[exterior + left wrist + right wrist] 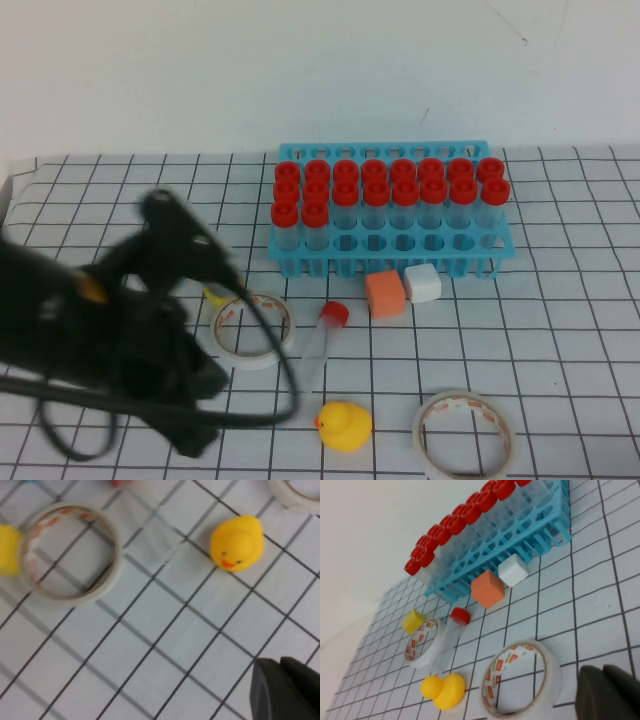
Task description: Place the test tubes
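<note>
Tabletop [580,340], perhaps gridded cloth; white wall [300,70]

This looks like a lab-style robot test bench. A white tabletop [560,340] ruled with a black grid fills the lower frame, under a bare white wall [300,70]. At upper centre a blue rack [392,265] holds red-capped test tubes [404,190]. Staged props lie below it: orange cube [384,294], white cube [423,283], tape roll [252,358] and yellow duck [345,426]. A black robot arm [110,320] fills the lower left.

No legible text; tape roll [492,677] print unreadable.
</note>
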Tool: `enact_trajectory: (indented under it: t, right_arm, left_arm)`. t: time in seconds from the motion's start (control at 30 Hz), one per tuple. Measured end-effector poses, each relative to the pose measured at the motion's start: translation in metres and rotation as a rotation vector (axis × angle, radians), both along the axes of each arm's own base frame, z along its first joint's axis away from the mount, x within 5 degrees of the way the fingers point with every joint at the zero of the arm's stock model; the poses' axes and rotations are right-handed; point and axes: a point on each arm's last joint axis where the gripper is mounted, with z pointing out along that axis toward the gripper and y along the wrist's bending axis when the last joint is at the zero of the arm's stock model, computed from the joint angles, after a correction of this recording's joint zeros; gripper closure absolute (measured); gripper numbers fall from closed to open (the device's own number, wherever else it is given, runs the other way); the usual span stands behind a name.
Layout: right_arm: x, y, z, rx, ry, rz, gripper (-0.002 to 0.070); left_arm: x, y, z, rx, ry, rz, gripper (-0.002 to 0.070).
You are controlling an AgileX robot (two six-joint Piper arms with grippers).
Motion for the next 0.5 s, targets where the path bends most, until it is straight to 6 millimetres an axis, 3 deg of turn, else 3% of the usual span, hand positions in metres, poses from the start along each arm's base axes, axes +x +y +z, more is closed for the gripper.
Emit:
enact_trajectory:
  t: [0.27,0.5]
  right_arm:
    - [-0.002,0.002,-0.002,-0.005,0.022,0.031,0.0678]
    - [-0.002,0.002,-0.002,-0.012,0.019,0.033,0.0678]
  left_arm:
    - [0.017,-0.062,-0.021,0.136,0.050,-0.127,0.0676]
    - [0.042,-0.082,-0.021,0.241,0.055,-0.097,0.0670]
